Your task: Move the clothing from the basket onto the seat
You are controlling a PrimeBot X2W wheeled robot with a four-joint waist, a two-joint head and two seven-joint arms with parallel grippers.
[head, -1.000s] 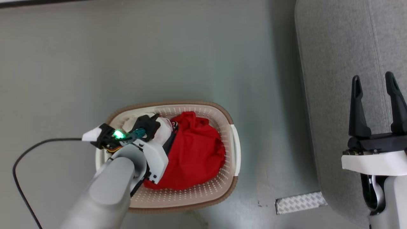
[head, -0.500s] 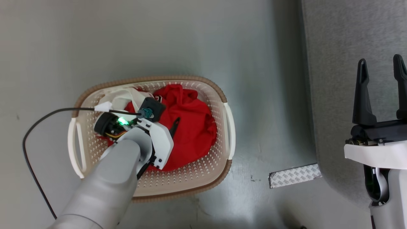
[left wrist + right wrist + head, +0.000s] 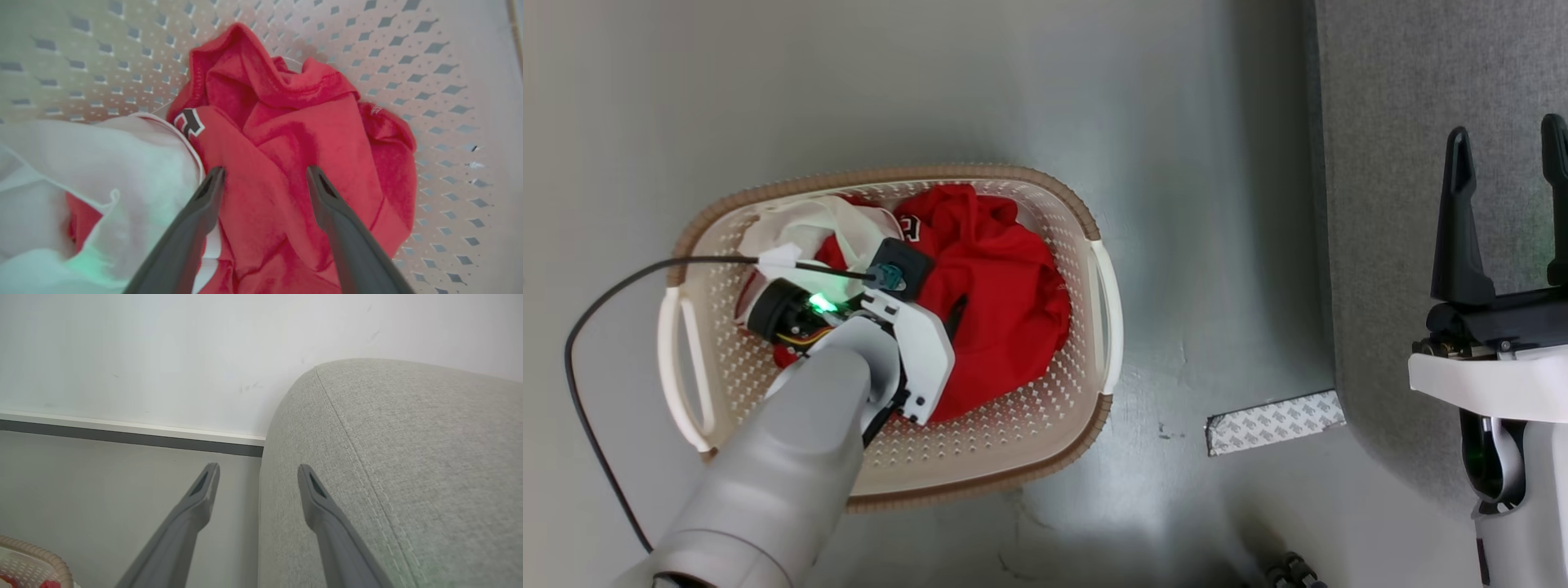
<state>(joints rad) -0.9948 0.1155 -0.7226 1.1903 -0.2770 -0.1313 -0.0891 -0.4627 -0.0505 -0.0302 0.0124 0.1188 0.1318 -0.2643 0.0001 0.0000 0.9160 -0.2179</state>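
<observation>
The clothing [image 3: 1001,278] is a crumpled red heap with a white panel [image 3: 800,229] and fills the cream basket [image 3: 1054,204] on the floor. My left gripper [image 3: 264,173] reaches down into the basket, open. Its two fingers straddle a red fold [image 3: 286,134] next to the white panel [image 3: 102,155]; I cannot tell if they touch it. One dark finger [image 3: 954,314] peeks out under the wrist. My right gripper [image 3: 1507,131] stands open and empty in front of the grey seat [image 3: 1388,163]. In the right wrist view it [image 3: 258,468] points at the seat's rounded edge [image 3: 408,457].
A strip of patterned tape [image 3: 1276,422] lies on the grey floor between basket and seat. A black cable [image 3: 621,282] loops from my left wrist over the basket's left side. A wall with a dark baseboard [image 3: 122,437] stands beyond the seat.
The head view has shifted, so the basket shows higher and further left. Relative to the basket, my left gripper has moved from its left side toward the middle. Both grippers stay open.
</observation>
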